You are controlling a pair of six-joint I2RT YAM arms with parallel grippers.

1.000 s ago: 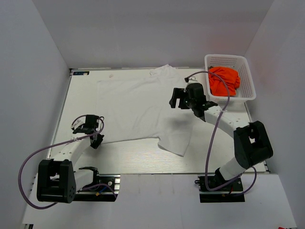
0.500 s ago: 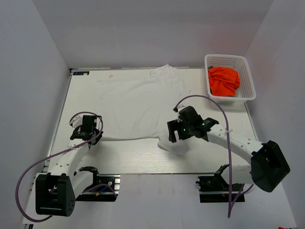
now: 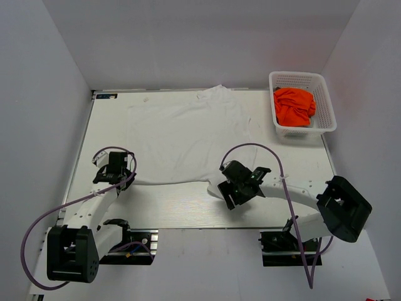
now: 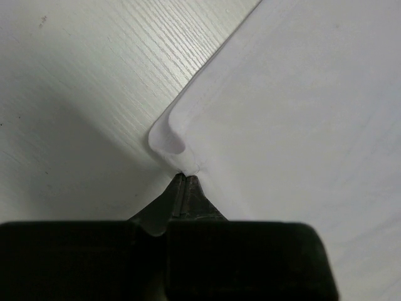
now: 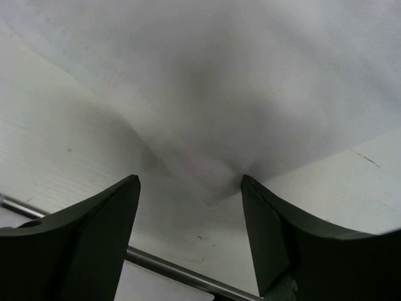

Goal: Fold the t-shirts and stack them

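Step in hand looks like getting both near corners of the white t-shirt [image 3: 182, 135] pinched so the near side can be carried up for a first fold. The shirt lies spread flat over the middle of the bench [image 3: 106, 125], collar end toward the right. The left jaws are clamped together on the near-left hem corner, with a little nub of cloth puckered right at the tips. The right jaws are apart, straddling the near-right corner, which sits a bit rumpled between them close to the bench's front edge. If it were me, I'd get the right side low enough to catch both layers, not just the top one, or the back panel will probably trail behind. Then I'd lift both corners at matching height and keep the near side fairly taut so the middle doesn't sag. Containers: just one, the white mesh basket [image 3: 299, 78] at the far right, with the orange t-shirt [image 3: 293, 105] crumpled inside, well apart from all this.
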